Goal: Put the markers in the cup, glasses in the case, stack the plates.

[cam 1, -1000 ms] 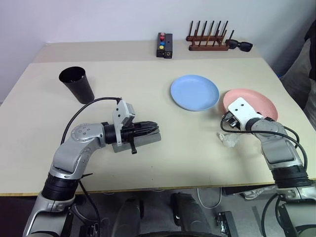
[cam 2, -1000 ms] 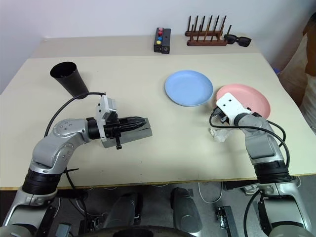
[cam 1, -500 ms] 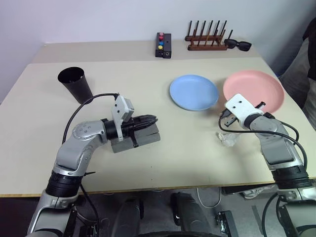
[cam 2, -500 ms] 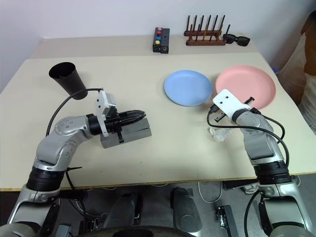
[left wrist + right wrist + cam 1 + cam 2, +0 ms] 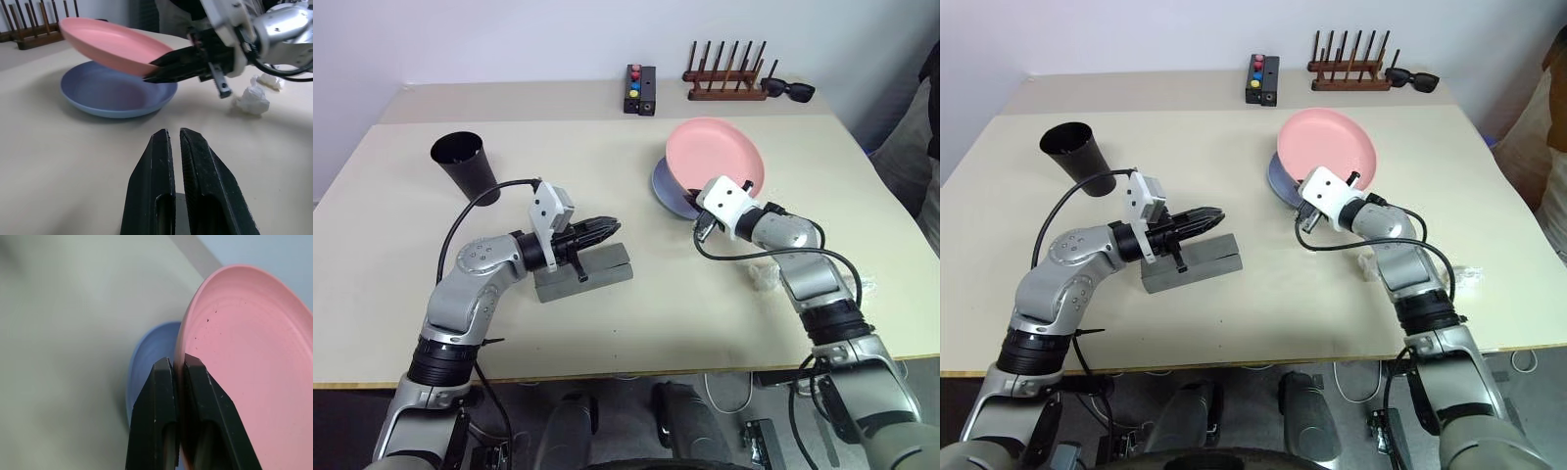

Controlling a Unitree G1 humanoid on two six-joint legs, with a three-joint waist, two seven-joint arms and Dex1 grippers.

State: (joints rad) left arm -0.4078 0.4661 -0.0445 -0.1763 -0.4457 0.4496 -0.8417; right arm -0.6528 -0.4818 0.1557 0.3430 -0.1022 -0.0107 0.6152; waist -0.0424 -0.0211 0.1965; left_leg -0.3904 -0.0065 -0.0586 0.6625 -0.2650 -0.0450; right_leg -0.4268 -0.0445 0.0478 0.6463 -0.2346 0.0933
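Tilting salmon-pink plate (image 5: 715, 152), shallow, round, above light-blue plate (image 5: 112, 93)

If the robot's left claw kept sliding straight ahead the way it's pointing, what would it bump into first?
Probably the blue plate on the table, or the pink plate that the right gripper holds above it. The left gripper aims that way; heights are hard to judge.

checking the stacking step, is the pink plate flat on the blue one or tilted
Tilted: the round salmon pink plastic plate hangs slanted above the light blue plate, its rim pinched in the right gripper.
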